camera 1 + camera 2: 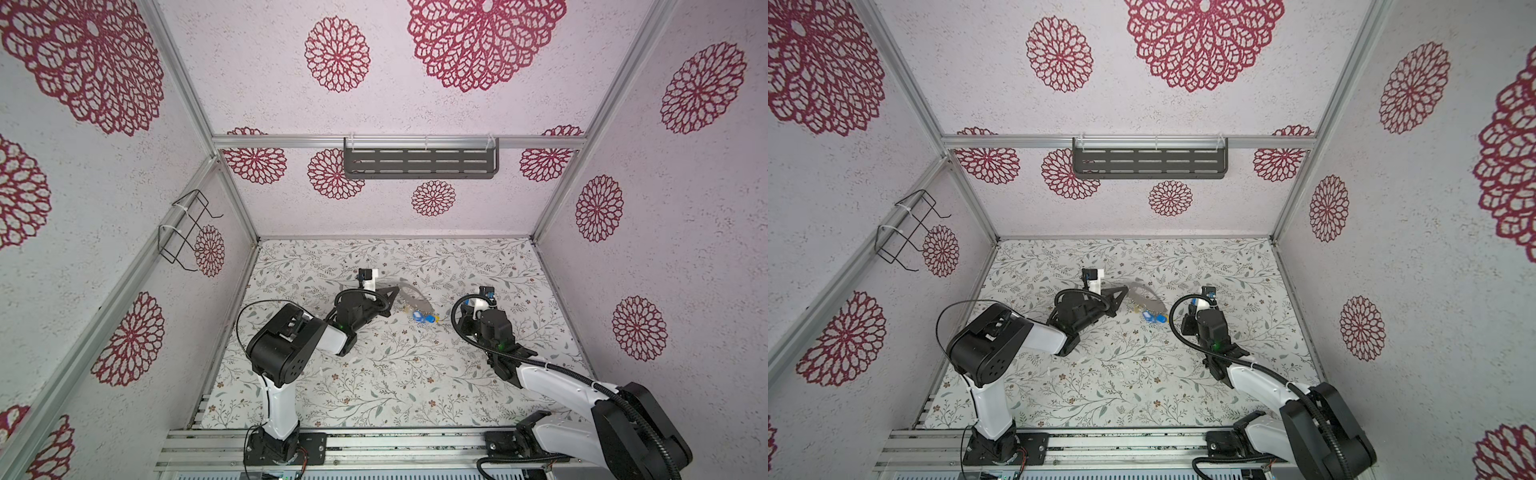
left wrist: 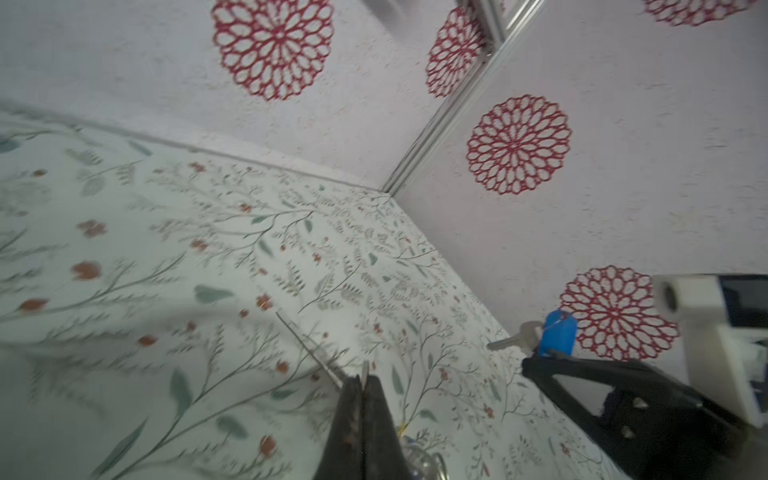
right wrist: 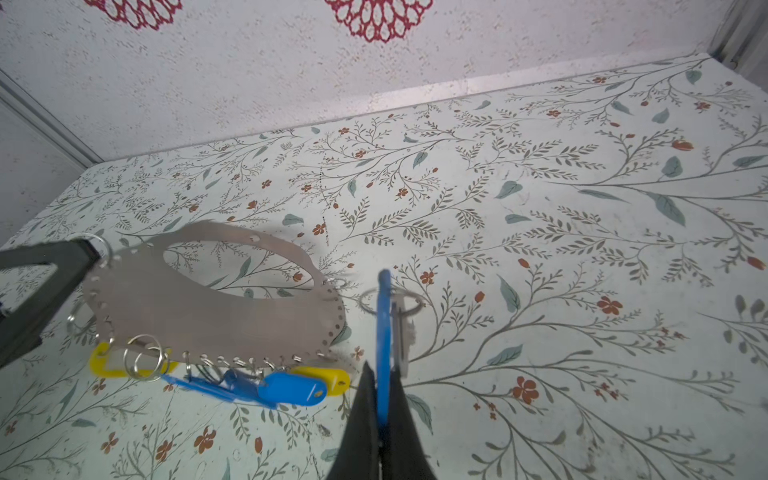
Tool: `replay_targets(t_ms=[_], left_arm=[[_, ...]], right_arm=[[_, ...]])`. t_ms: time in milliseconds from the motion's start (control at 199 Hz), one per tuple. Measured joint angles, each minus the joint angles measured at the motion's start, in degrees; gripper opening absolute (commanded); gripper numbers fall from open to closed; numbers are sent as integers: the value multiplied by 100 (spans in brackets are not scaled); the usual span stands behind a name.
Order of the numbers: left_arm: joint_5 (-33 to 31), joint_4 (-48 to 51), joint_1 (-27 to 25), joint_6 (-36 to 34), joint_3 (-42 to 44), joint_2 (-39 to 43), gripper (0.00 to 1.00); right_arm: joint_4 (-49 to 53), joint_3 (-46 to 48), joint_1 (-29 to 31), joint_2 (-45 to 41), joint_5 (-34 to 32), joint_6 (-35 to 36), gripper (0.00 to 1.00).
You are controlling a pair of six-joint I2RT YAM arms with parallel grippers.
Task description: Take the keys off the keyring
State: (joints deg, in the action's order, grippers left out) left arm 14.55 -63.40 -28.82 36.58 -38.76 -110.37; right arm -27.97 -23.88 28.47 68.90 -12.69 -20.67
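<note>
1. Your left claw [image 2: 361,384] is clamped shut on the thin rim of the keyring [image 3: 199,307]. In both top views it grips at the ring's 9 o'clock and holds the plate tilted over the middle of the tabletop [image 3: 540,249].
2. Your right claw [image 3: 384,370] is closed on a blue tag [image 3: 384,316]. Its key [image 3: 405,328] and split ring [image 3: 390,299] dangle free, just beside the plate's rim at 3 o'clock and apart from it. I judge this one detached.
3. The other keys [image 3: 291,388], with blue and yellow tags, crowd the rim at about 5 o'clock.
4. Risk: the left grip is an edge pinch only. Any tug on the plate may pivot it or slide it out.
5. Risk: the dangling split ring can snag the scalloped rim or neighbouring rings if you carry it across the plate. Withdraw towards 3 o'clock.
6. Risk: releasing here, close to the cluster, may mix the freed key back in.
7. Risk: the tags overlap, so your next grasp may catch two.
</note>
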Motion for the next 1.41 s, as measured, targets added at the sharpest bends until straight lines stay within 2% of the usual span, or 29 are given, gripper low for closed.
replay_targets(t_ms=[121,352,583,664,694,714,719,729,890,971,1011,1046,1116,1408], left_arm=[[-214,-201,153,4,402,0,7],[-356,-358,264,37,610,0,26],[-704,-328,352,11,876,127,38],[-837,-306,428,-15,1023,280,51],[-848,-271,461,-7,1045,352,60],[-870,-234,485,-33,1051,404,72],[-866,-227,490,-31,1051,413,87],[-870,-205,501,-35,1051,455,99],[-752,363,704,-111,942,1016,97],[-715,608,780,-140,898,1235,97],[-717,684,815,-149,898,1300,97],[-719,765,841,-151,898,1340,97],[-708,914,894,-149,881,1362,97],[-538,1882,981,-240,474,1530,97]], right_arm=[[90,-15,-9,153,205,11,0],[175,-22,-22,581,345,-50,0],[433,-330,-166,1143,398,-190,0],[518,-592,-256,1261,400,-179,0],[518,-671,-284,1296,400,-175,0],[514,-721,-302,1325,411,-173,0],[514,-730,-304,1329,411,-170,0],[509,-750,-313,1344,413,-170,0],[474,-802,-348,1547,538,-262,0],[522,-802,-358,1602,562,-345,43],[560,-804,-358,1600,538,-361,53],[599,-811,-363,1587,494,-356,57],[721,-826,-374,1530,345,-330,60],[855,-809,-407,868,-280,-96,61]])
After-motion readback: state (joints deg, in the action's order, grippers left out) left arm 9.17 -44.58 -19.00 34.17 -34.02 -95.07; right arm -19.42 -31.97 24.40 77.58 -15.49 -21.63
